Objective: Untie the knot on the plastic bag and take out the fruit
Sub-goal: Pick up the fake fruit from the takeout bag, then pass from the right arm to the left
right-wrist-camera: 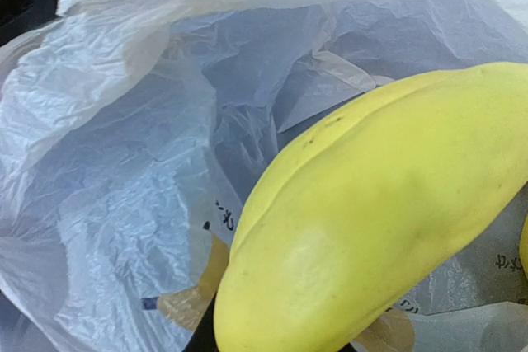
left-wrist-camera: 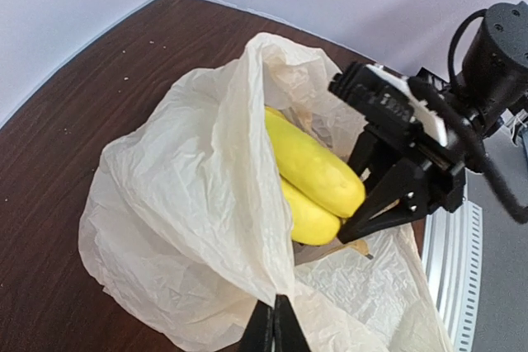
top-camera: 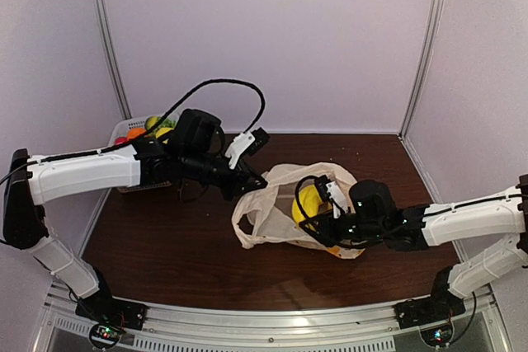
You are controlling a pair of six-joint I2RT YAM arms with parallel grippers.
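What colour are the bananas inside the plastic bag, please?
Bright yellow bananas; the left wrist view shows them best.

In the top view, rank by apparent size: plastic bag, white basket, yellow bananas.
Largest: plastic bag. Then white basket, partly hidden by the left arm. Smallest: yellow bananas, partly covered.

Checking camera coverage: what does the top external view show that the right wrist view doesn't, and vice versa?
Only top external: the white basket at back left and the brown table. Only right wrist: small dark print on the plastic. Both: the plastic bag and the yellow bananas inside it.
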